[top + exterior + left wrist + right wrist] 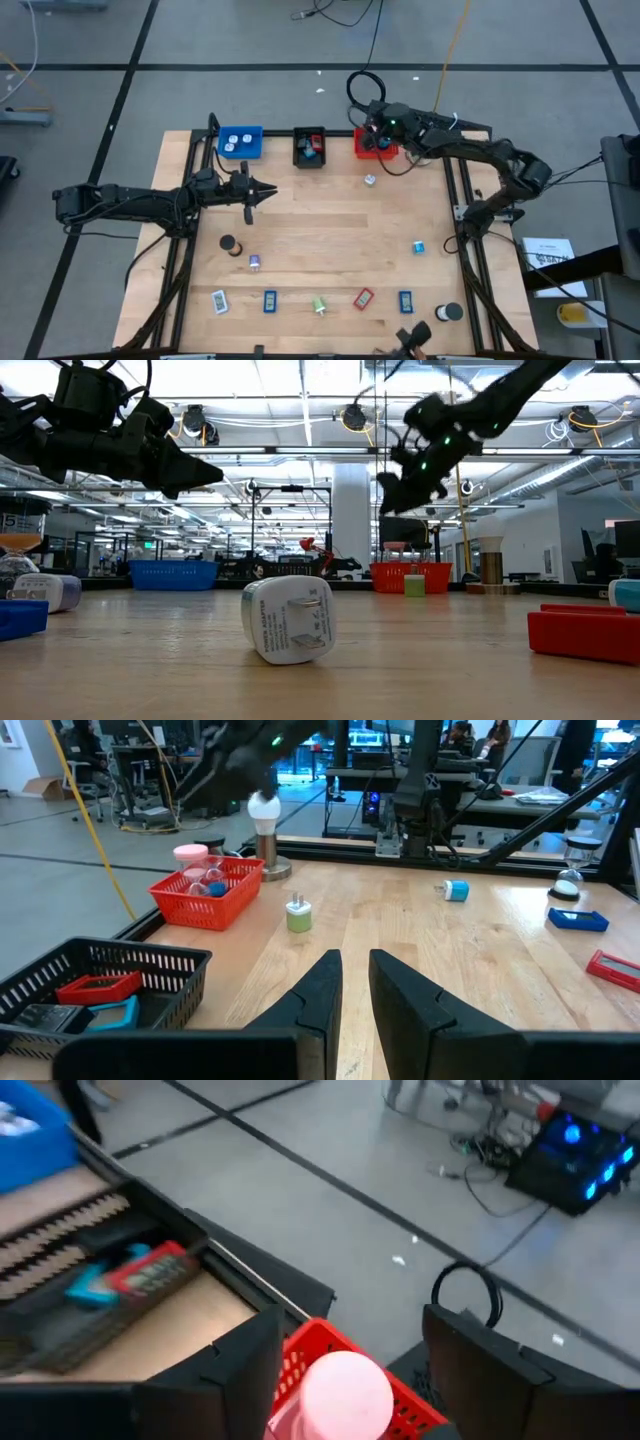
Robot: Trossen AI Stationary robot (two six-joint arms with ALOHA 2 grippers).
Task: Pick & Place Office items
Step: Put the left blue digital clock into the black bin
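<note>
Small office items lie scattered over the wooden table [330, 225]: a white plug [370, 180], a teal plug [419, 246], a black cylinder [228, 243], and a row of flat blue, red and white pieces along the near edge. My right gripper [350, 1325] hovers open over the red tray [376, 148]. Its fingers stand on either side of a pink hourglass top [345, 1395] without touching it. My left gripper [272, 190] hangs above the table's middle left, slightly open and empty, pointing right.
A blue tray [240, 142] and a black tray [310, 147] holding red and teal pieces sit at the far edge beside the red tray. A white ball-topped stand [265, 815] rises to the right of the red tray [205, 895]. A white plug [290, 618] lies near the table's near edge.
</note>
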